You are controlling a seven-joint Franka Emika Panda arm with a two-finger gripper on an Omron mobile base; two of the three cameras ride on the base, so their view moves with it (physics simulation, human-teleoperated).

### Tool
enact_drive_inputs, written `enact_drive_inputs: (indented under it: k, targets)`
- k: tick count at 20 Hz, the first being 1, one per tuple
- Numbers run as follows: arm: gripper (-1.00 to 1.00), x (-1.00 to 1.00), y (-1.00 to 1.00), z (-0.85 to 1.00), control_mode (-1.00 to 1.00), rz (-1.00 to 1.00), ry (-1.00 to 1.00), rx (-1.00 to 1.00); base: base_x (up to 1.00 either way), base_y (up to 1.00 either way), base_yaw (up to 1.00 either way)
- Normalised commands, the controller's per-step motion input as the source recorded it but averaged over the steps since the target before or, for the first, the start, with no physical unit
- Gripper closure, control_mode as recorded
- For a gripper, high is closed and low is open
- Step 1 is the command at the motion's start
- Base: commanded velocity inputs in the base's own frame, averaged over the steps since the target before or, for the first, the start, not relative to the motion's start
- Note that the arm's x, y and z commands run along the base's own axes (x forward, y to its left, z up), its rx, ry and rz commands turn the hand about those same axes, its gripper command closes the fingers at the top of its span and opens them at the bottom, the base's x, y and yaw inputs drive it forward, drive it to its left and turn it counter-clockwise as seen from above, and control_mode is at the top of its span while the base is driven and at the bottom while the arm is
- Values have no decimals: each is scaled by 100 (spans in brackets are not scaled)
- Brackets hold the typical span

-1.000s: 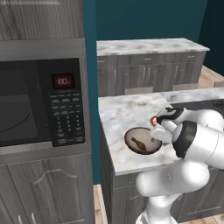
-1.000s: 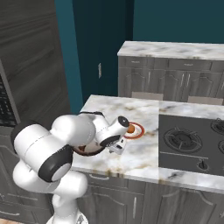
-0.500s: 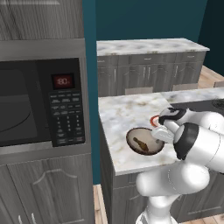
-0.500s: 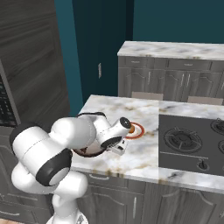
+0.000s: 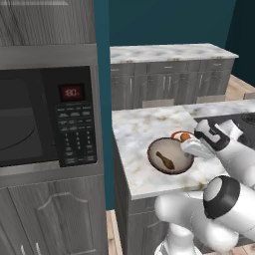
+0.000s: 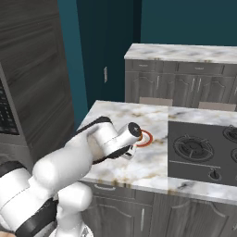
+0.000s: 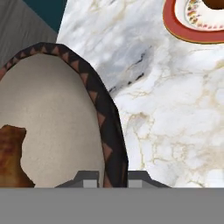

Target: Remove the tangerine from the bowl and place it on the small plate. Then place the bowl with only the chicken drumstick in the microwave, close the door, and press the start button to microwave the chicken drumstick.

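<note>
1. The bowl hangs at centre right of the left base view, held just above the marble counter, near the counter's front edge. A strip of bare marble lies between it and that edge.
2. The chicken drumstick lies alone inside the bowl, thin end toward the upper left. In the hand view its brown mass shows at the lower left, against the cream inside.
3. The gripper straddles the bowl's dark rim at the bottom centre of the hand view: 1 finger tip stands inside the rim, 1 outside. The jaws are only narrowly apart, about the rim's thickness; they hold it.
4. The small plate lies in the upper right of the hand view, its red rim apart from the bowl, with open marble between them.
5. The tangerine rests on that plate, just behind the bowl's far right rim in the left base view. In the right base view the plate's red rim peeks out beside the wrist.
6. The microwave fills the left of the left base view, its door open, the keypad to its right.
7. A gap of dark teal wall separates the microwave's cabinet from the counter's left edge.
8. The stove occupies the counter's right part in the right base view, well apart from the bowl.
</note>
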Motion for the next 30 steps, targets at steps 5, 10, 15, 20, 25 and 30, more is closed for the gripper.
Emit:
enact_drive_inputs:
  k: [5,10,15,20,25,30]
  targets:
    - [100,-25,-23,86,-100,-4,-3,0,0,0,0]
    - [100,-60,-4,39,-100,-5,3,5,0,0,0]
    - [100,-72,17,8,-100,-7,9,4,0,0,0]
    - [100,-6,20,0,-100,-1,9,0,0,0,0]
    - [100,2,5,0,-100,0,6,0,0,0,0]
    - [100,0,0,0,100,0,0,0,-88,0,-5]
